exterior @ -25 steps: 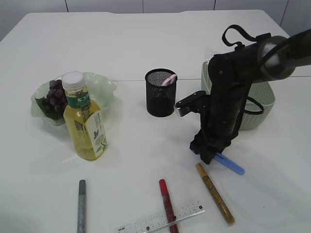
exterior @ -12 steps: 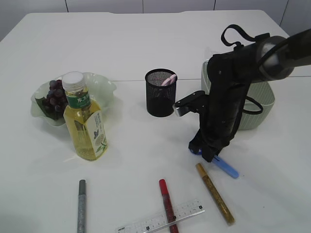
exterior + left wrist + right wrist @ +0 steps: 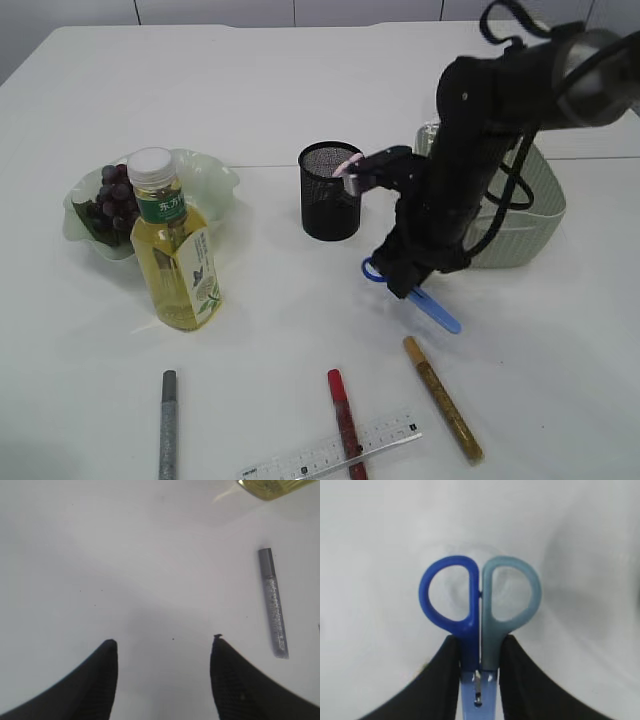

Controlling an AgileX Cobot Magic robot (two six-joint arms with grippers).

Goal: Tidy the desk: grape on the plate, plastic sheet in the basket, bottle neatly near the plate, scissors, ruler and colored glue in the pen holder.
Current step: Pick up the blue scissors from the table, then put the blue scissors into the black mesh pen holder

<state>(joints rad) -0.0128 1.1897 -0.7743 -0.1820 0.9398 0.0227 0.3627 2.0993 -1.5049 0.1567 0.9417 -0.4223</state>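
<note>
step: scissors [image 3: 480, 630] to pen holder [image 3: 331, 190] | right gripper [image 3: 479, 652]: clamped on scissors | left gripper [image 3: 162, 672]: jaws apart, empty | advice: carry toward 10 o'clock, tip blades down, clear rim before release

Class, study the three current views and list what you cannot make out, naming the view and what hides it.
- Basket contents: exterior view, the right arm and the basket's wall hide the inside.
- Ruler: exterior view, bottom edge cuts off its left end.
- Scissors blades: right wrist view, cut off by the bottom edge and flanked by the right gripper.
- Bottle: left wrist view, top edge leaves only a sliver.
</note>
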